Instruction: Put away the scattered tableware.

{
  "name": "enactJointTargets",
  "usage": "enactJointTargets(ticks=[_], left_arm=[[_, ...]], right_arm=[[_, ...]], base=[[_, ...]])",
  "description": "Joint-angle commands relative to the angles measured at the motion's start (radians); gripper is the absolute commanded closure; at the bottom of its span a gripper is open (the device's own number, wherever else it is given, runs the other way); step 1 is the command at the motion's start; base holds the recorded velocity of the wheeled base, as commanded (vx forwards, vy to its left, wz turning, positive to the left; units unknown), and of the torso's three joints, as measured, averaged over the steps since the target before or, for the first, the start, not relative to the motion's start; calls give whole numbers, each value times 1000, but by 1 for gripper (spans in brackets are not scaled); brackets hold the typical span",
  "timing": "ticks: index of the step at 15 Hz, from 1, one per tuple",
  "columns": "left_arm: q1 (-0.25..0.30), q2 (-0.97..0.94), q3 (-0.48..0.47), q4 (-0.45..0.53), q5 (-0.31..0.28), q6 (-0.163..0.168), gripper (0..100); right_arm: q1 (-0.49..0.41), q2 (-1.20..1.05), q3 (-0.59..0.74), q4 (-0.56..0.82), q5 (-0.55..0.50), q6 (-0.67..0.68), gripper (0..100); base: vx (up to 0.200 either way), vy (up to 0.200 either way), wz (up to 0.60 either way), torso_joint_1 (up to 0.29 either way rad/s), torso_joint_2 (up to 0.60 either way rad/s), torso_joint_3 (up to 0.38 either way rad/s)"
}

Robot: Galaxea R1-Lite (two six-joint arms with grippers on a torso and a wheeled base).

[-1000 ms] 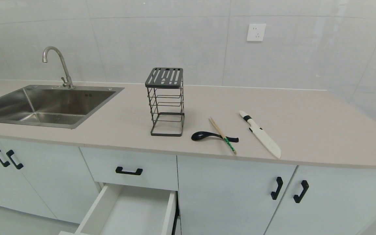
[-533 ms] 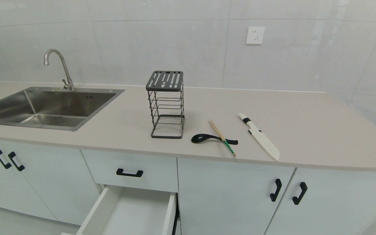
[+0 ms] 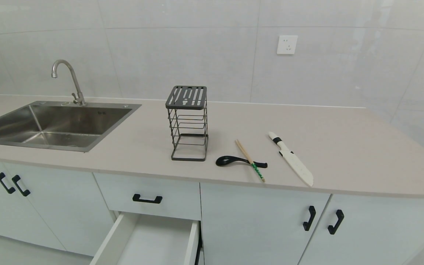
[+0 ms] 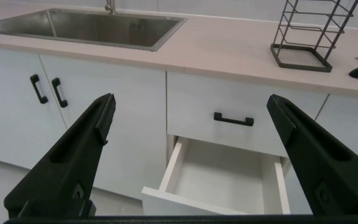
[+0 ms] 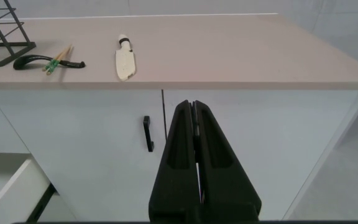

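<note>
On the countertop, left to right: sink, wire rack, black spoon with chopsticks lying across its handle, white knife near the front edge. All sit lower in the head view than a second ago, spacing unchanged: camera shift, not the objects. Drawer stands open below. Left gripper spread wide, empty; right gripper pressed together, low before the cabinets. Likely still approaching, nothing stowed yet.

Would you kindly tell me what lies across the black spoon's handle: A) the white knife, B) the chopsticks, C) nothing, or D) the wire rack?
B: the chopsticks cross over the handle of the black spoon, while the white knife lies apart from both.
</note>
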Motion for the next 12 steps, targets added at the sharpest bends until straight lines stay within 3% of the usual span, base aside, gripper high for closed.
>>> enactJointTargets(ticks=[1, 9, 12], left_arm=[[1, 1, 0, 0, 1, 2, 0], [0, 1, 0, 0, 1, 3, 0], [0, 1, 0, 0, 1, 26, 0]], right_arm=[[0, 1, 0, 0, 0, -1, 100], [0, 1, 0, 0, 0, -1, 100], [0, 1, -1, 0, 0, -1, 100]], base=[[0, 0, 0, -100, 281, 159], [0, 0, 0, -15, 40, 23], [0, 0, 0, 128, -31, 99]])
